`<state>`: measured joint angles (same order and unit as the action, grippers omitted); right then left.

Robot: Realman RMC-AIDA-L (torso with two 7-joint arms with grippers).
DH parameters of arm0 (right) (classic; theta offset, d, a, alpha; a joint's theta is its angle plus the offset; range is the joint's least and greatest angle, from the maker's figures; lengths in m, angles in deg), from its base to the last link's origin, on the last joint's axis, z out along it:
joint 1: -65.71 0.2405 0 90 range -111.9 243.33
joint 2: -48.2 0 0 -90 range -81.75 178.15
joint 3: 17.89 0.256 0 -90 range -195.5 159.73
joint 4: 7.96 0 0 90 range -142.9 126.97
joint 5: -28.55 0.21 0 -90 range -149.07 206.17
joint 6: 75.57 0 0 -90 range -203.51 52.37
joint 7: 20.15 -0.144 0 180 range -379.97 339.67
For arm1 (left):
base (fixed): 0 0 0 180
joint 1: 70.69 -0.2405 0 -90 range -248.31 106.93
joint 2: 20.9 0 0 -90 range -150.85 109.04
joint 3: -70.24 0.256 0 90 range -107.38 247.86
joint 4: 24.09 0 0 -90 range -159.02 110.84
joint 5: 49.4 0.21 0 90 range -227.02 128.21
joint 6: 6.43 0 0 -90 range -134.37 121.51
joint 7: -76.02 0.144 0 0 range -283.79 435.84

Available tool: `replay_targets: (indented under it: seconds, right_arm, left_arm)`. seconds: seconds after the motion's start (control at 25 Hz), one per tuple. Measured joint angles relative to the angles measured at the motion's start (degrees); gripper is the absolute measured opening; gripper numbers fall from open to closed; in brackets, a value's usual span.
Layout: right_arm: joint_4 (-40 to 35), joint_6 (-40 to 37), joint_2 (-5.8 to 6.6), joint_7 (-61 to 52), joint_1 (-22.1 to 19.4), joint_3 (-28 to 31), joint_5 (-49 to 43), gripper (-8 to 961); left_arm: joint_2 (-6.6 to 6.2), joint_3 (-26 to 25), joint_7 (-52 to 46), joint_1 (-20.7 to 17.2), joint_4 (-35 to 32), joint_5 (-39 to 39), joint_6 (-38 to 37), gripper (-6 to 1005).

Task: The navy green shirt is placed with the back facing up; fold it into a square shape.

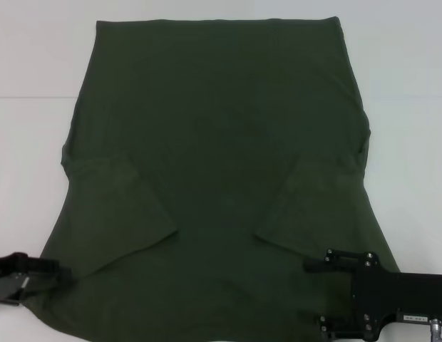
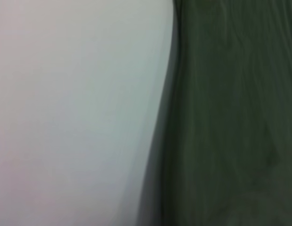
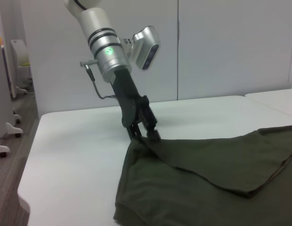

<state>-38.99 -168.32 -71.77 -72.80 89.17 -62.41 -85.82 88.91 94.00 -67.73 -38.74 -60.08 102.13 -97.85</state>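
Observation:
The navy green shirt [image 1: 221,142] lies spread on the white table [image 1: 28,142], plain side up, with both sleeves folded in over the body. My left gripper [image 1: 62,273] is at the shirt's near left edge. In the right wrist view, the left gripper [image 3: 145,137] is open at that edge of the shirt [image 3: 198,179]. My right gripper [image 1: 315,295] is at the near right, above the cloth. It is open, with one finger toward the sleeve and the other near the hem. The left wrist view shows only the shirt's edge [image 2: 231,117] against the table [image 2: 66,117].
Bare white tabletop [image 3: 70,150] runs along the shirt's left side and beyond its far end. A second white table surface [image 3: 278,96] and a pale wall stand behind. Wheeled furniture [image 3: 7,127] stands on the floor off the table's edge.

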Motion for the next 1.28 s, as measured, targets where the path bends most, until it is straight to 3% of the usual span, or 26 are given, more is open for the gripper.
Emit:
replay_targets:
  seconds: [0.12, 0.2, 0.72, 0.92, 1.0, 1.28]
  right_arm:
    - [0.00, -0.16, 0.04, 0.00, -0.04, 0.14, 0.16, 793]
    - [0.00, -0.30, 0.07, -0.06, -0.03, 0.17, 0.20, 793]
    - [-0.70, -1.65, 0.36, -3.53, -0.24, 0.55, 0.30, 792]
    - [-5.86, -4.63, 1.31, -17.34, -0.69, 4.37, 0.14, 793]
    - [-8.91, -6.18, 2.51, -26.78, -0.85, 5.63, -0.07, 794]
    - [-13.25, -10.05, 11.74, -64.89, 1.88, 5.76, -6.53, 778]
  left_arm:
    - [0.47, 2.10, -0.69, 0.12, -0.28, 0.54, 1.18, 904]
    - [0.66, 2.39, -0.90, 0.18, -0.31, 0.59, 1.61, 742]
    - [0.40, 2.11, 0.23, -0.18, -0.03, 0.24, 1.20, 224]
    - [0.12, 0.28, 1.68, -0.38, 0.70, -0.44, 1.20, 68]
    - [-0.02, 0.04, 2.04, -0.38, 0.74, -0.45, 1.03, 63]
    - [-0.14, -0.11, 4.39, -0.55, 0.76, -0.42, -0.40, 44]
